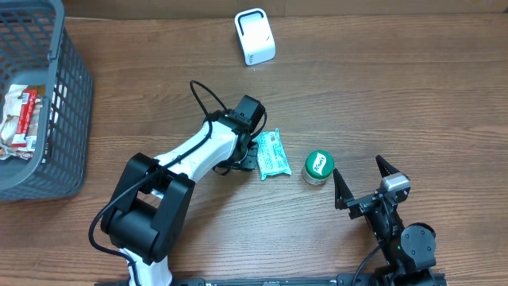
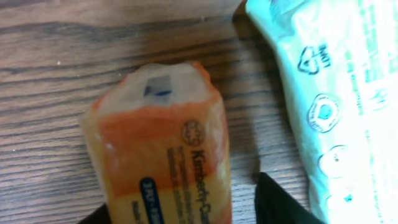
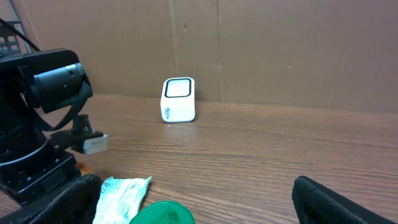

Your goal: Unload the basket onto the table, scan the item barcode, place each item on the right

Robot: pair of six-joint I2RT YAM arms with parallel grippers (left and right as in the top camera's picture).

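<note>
Wood counter (image 1: 381, 95), scanner (image 1: 255, 36) top centre. Left gripper (image 2: 186, 202) jaws parted around orange tissue pack (image 2: 165, 143), mid-frame. Right gripper (image 1: 357, 166) wide open, empty, lower right.

Orange packet (image 2: 163, 149), lower end off-frame

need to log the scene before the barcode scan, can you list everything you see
scanner: 1, white, far side of the table, centre
basket: 1, grey, left end of the table
packets: count unclear, red and white, inside the basket
tissue pack: 1, pale green and white, mid table
orange pack: 1, orange with white end, lying on the table beside the tissue pack
jar: 1, green lid, right of the tissue pack
table: 1, brown wood
left tool: 1, black, open around the orange pack
right tool: 1, black, open and empty, near the jar
</note>
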